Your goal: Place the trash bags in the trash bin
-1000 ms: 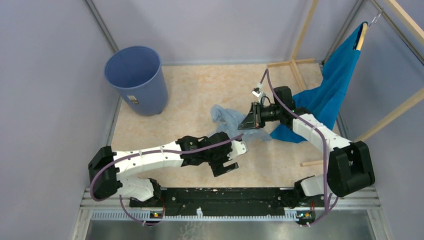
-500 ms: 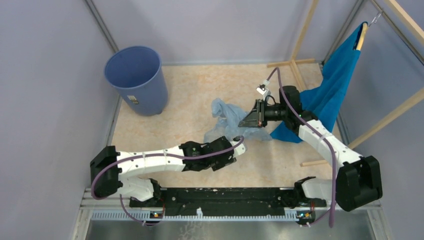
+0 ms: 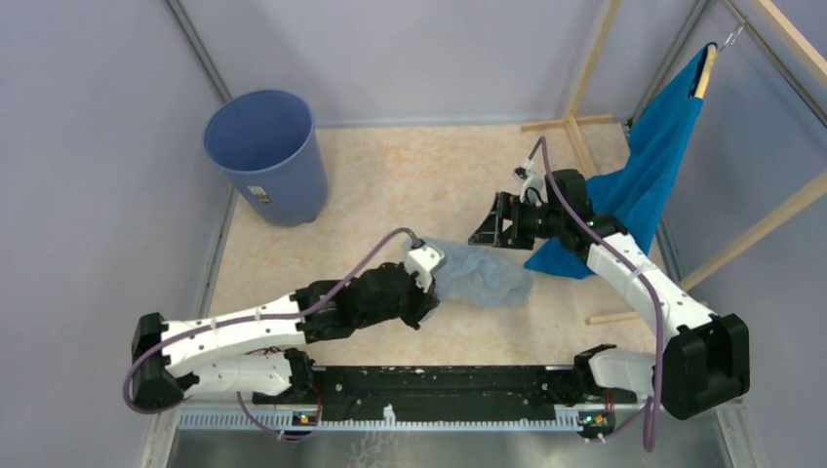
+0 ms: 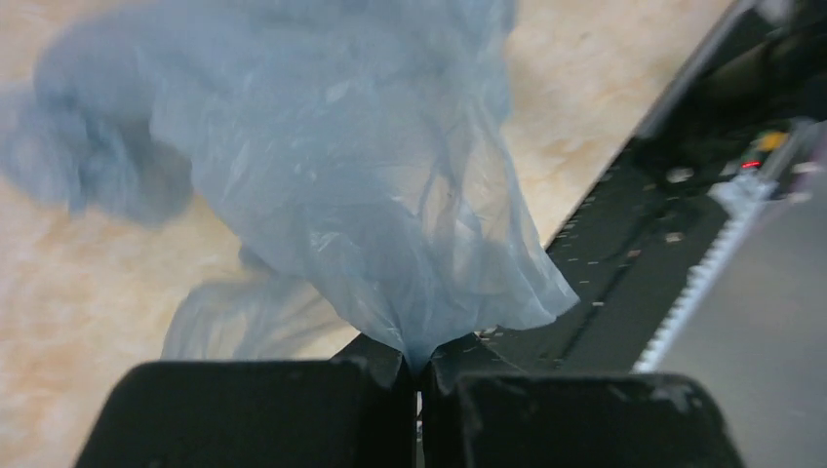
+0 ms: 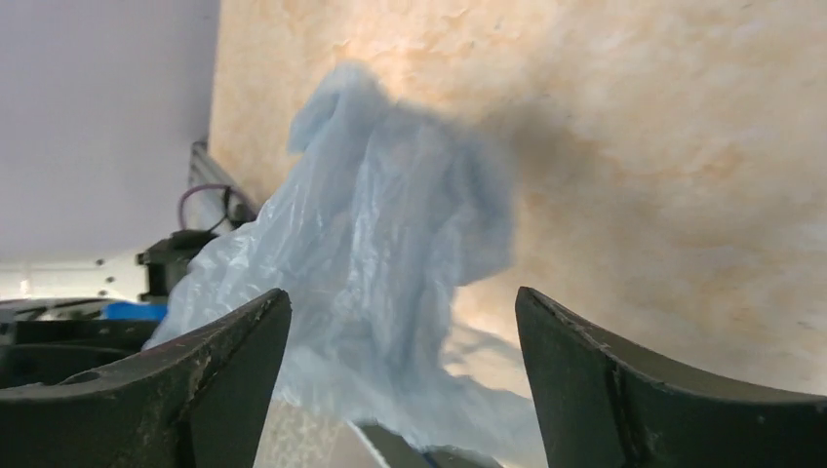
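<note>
Having drawn our left gripper (image 4: 419, 375) upward, we are clamping the bag (image 3: 485, 277) tight in it above the table (image 3: 390, 185), our right gripper (image 5: 400, 375) gaping empty just beyond, and judging that a lift toward the far-left bin (image 3: 271, 161) comes next.

Trash bag (image 4: 361, 195): thin pale-blue plastic film, see-through, crinkled, faintly glossy along its creases. Trash bin (image 3: 268, 156): smooth blue plastic, matt. Table (image 3: 390, 185): beige, mottled like stone, matt. The cloth (image 3: 653, 166) is opaque teal fabric in soft folds, beside a bare pale wood frame (image 3: 590, 68). Right gripper (image 5: 402, 312): black matt plastic, edges scuffed pale.
</note>
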Available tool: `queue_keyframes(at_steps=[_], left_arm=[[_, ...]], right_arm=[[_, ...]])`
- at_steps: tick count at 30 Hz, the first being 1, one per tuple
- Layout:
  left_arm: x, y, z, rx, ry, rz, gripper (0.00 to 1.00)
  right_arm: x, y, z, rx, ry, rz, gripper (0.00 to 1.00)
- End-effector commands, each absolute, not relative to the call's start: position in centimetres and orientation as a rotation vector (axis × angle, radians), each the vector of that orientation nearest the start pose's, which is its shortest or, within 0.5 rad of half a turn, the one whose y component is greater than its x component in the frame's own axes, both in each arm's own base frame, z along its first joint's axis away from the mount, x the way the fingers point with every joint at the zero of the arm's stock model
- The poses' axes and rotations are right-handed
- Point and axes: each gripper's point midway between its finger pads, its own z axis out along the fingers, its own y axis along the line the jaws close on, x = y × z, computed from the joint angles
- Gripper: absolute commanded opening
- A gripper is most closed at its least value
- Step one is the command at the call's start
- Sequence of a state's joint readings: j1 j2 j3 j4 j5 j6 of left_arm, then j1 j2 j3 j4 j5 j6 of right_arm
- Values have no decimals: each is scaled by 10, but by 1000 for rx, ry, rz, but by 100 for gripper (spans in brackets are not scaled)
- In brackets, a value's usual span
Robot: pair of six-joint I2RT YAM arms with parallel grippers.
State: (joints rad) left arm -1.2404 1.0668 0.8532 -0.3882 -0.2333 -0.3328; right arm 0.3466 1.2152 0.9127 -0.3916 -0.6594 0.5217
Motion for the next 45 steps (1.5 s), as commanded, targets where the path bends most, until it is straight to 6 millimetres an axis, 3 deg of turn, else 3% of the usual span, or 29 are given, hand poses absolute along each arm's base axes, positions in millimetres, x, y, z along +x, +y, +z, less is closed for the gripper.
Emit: queue_keyframes(at_steps=[1,5,9,13,17,20,24,26,29,31,32,37,42,45], left_arm=[[115,-317,228,690,1998,-1069,0],[124,-303,247,650,2005,-1277,0],[139,-289,245,615,2073,-1395,0],[145,-288,251,626,2076,-1476,0],[153,-292,253,577,2084,-1520,0],[154,-295,252,559,2082,-1564,0],[153,-298,255,548,2069,-1618,0],[152,-298,257,551,2067,-1633,0],[150,-296,258,547,2067,-1636,0],[152,-294,254,537,2087,-1606,0],[154,-293,253,532,2096,-1579,6],[170,-278,251,500,2107,-1363,62],[177,-259,258,527,2056,-1190,94],[182,-242,258,513,2067,-1054,98]], right_arm=[[266,202,220,-236,2265,954,88],[262,203,226,-286,2217,943,92],[253,212,215,-344,2204,971,94],[237,229,200,-399,2239,1046,95],[221,253,193,-332,2277,1122,95],[218,265,183,-250,2291,1084,94],[227,268,155,-103,2337,953,80],[232,267,147,-44,2333,915,77],[236,272,145,5,2305,947,73],[237,279,151,8,2265,1012,61],[237,281,154,10,2254,1030,53],[239,277,157,44,2269,1003,0],[243,270,154,82,2320,959,0],[244,267,152,111,2336,968,0]])
